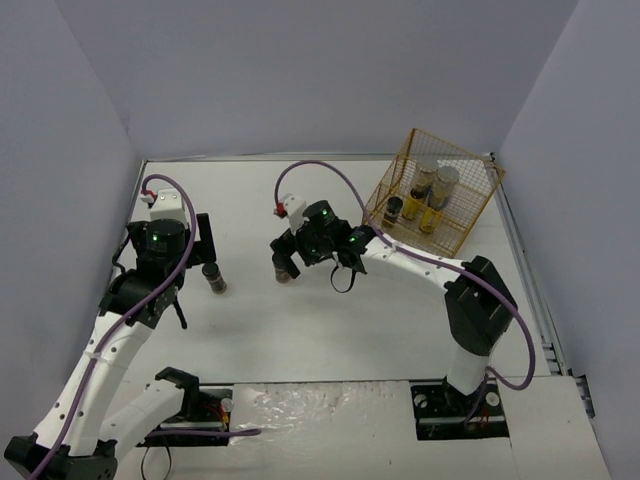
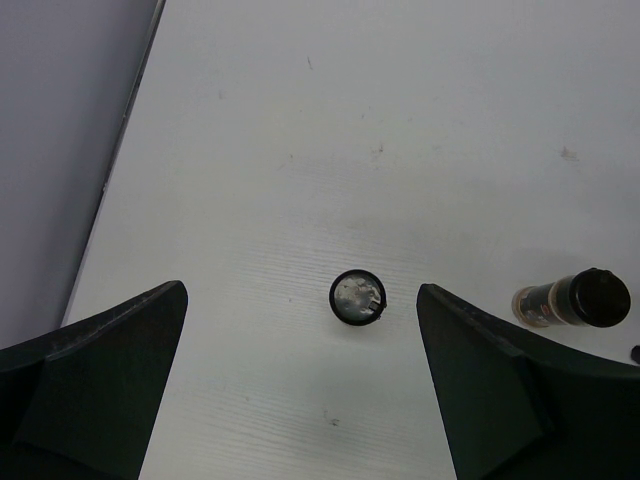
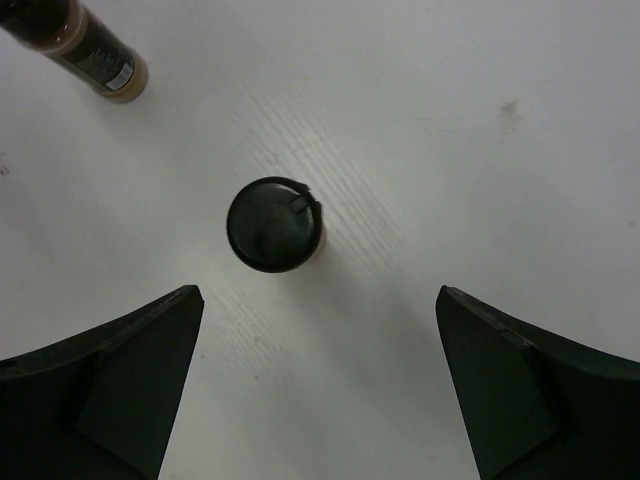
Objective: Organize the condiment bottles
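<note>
Two short dark black-capped bottles stand upright on the white table. One bottle point(image 1: 213, 278) is below my left gripper point(image 1: 204, 248), which is open and empty; in the left wrist view its cap point(image 2: 357, 298) lies ahead of the gripper point(image 2: 302, 292), between the fingers' lines and nearer the right one. The other bottle point(image 1: 284, 267) is under my right gripper point(image 1: 296, 248), also open and empty; in the right wrist view its cap point(image 3: 275, 225) sits just ahead of the gripper point(image 3: 320, 292). Each wrist view also catches the other bottle point(image 2: 574, 299) point(image 3: 92, 52).
A gold wire rack point(image 1: 470, 215) stands at the back right. It holds two pale silver-lidded jars point(image 1: 436, 178), two yellow-labelled bottles point(image 1: 422, 207) and one dark bottle point(image 1: 393, 210). Grey walls enclose the table on the left, back and right.
</note>
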